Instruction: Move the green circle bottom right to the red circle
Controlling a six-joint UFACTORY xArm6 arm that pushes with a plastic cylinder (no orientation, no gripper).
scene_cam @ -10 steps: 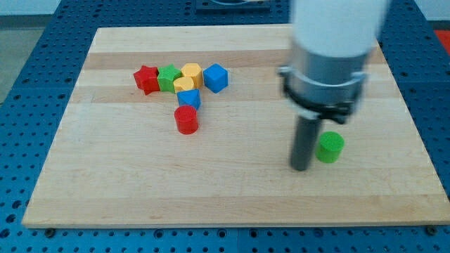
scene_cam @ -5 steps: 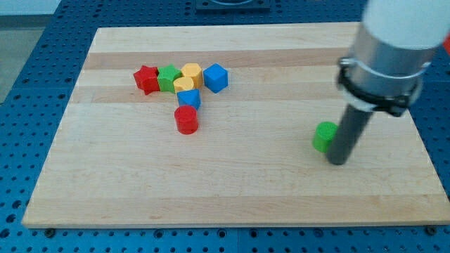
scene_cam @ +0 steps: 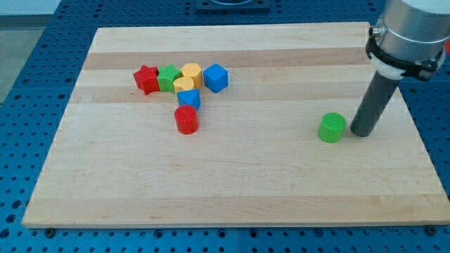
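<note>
A single camera is looking down at an angle onto the pale wooden table (scene_cam: 232, 190) from beyond its near long edge, facing the far edge at the view's top. It is sitting far enough back to be taking in all of the board, with strips of the blue perforated base (scene_cam: 28, 105) showing around it. The far edge is appearing shorter than the near one, so the view is tilting forward rather than looking straight down. The arm's grey body (scene_cam: 411, 31) is being cropped at the view's top right.
</note>
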